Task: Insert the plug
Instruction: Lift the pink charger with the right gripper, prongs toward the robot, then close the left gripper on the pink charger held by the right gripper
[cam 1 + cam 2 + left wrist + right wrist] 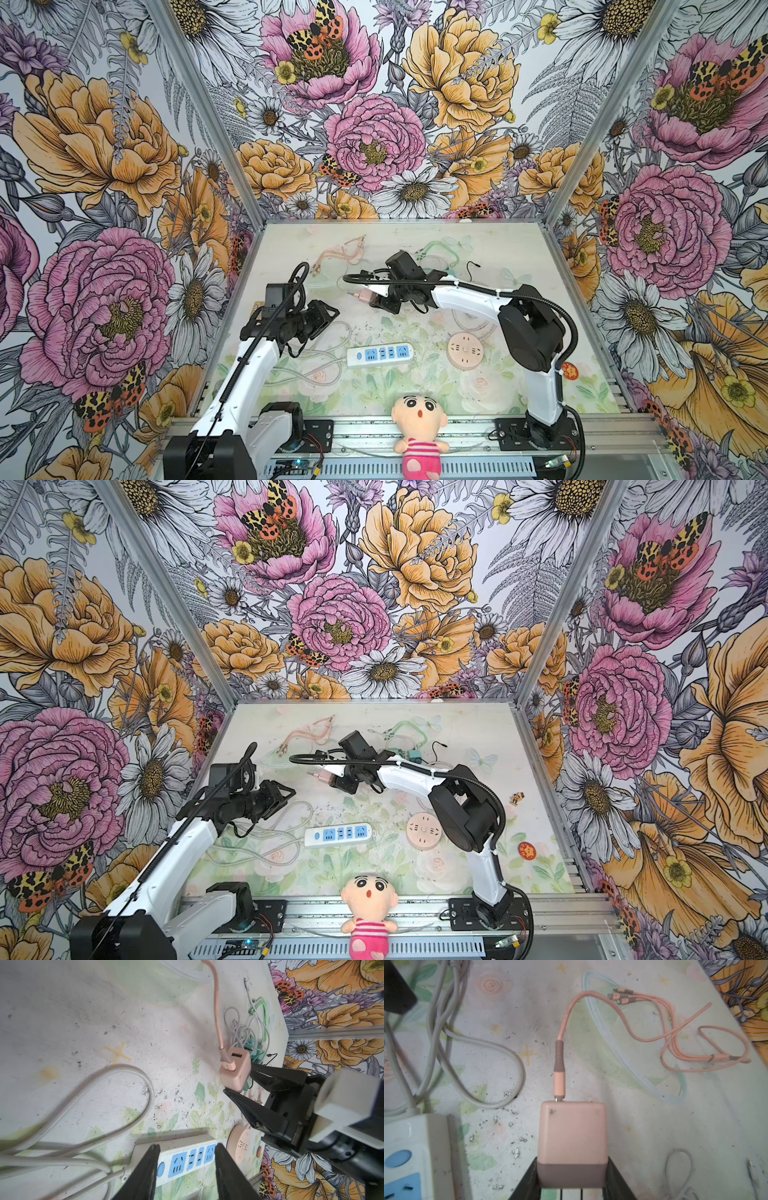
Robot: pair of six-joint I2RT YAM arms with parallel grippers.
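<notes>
The plug [572, 1132] is a pink cube charger with a pink cable [562, 1028] in its far face. My right gripper [572, 1169] is shut on its darker base, one finger against each side. In both top views the plug [365, 296] [322, 777] hangs above the middle of the table, behind the white power strip [380, 354] [338, 834] with blue sockets. My left gripper [188, 1147] is open and holds nothing. The strip [187, 1159] shows past its fingers. In a top view the left gripper [332, 316] hovers left of the strip. The plug's prongs are hidden.
A round pink socket [465, 351] lies right of the strip. The strip's grey cord [104, 1105] loops over the left of the table. Pink cable ends [695, 1043] and green and white cables [440, 255] lie at the back. A doll [419, 432] sits at the front rail.
</notes>
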